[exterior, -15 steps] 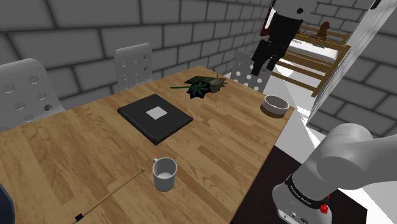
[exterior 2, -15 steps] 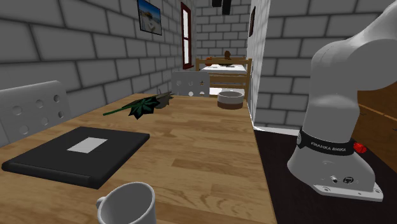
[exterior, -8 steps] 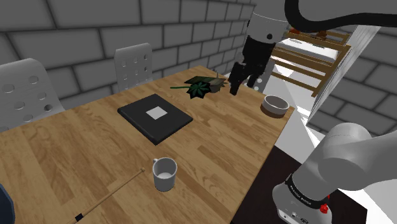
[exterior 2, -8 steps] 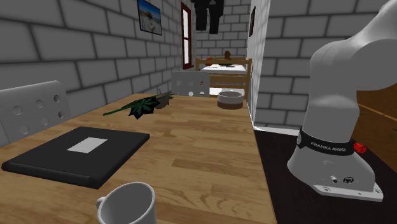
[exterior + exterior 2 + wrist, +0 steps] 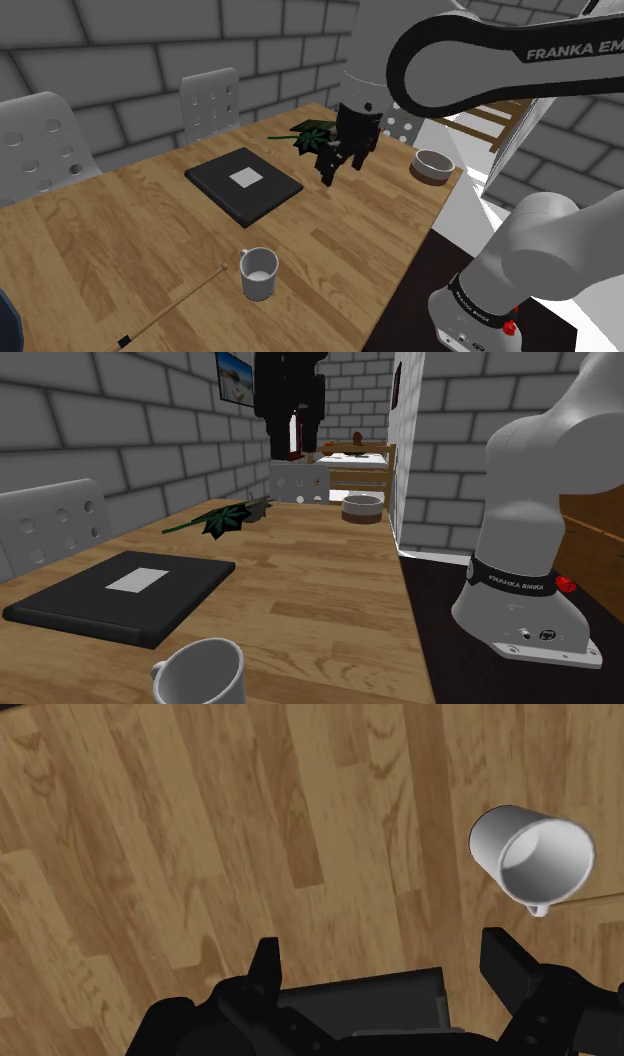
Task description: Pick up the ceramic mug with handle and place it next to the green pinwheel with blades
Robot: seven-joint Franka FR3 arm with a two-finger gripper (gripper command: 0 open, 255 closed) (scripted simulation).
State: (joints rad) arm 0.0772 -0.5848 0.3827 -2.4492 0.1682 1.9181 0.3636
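Note:
A plain white-grey mug [image 5: 258,273] with a handle stands upright near the table's front edge; its rim [image 5: 200,674] also rises at the bottom of the second exterior view. The green pinwheel [image 5: 312,138] lies flat at the table's far side, its stem [image 5: 185,526] pointing away from the blades. My black gripper [image 5: 340,168] hangs open in the air beside the pinwheel, well above the wood and far from the mug. In the wrist view the mug [image 5: 530,854] lies ahead of the right fingertip [image 5: 505,954], with nothing between the fingers.
A flat black pad [image 5: 243,183] with a white square lies mid-table. A grey bowl [image 5: 433,165] sits at the far right corner. A thin stick [image 5: 175,305] lies left of the mug. White chairs [image 5: 208,103] line the far side; the robot stand [image 5: 480,310] is at the lower right.
The arm has swung in from beyond the table's far corner, down and towards the shoulder view's left, so the gripper now hangs over the table by the pinwheel. Its fingers stayed open.

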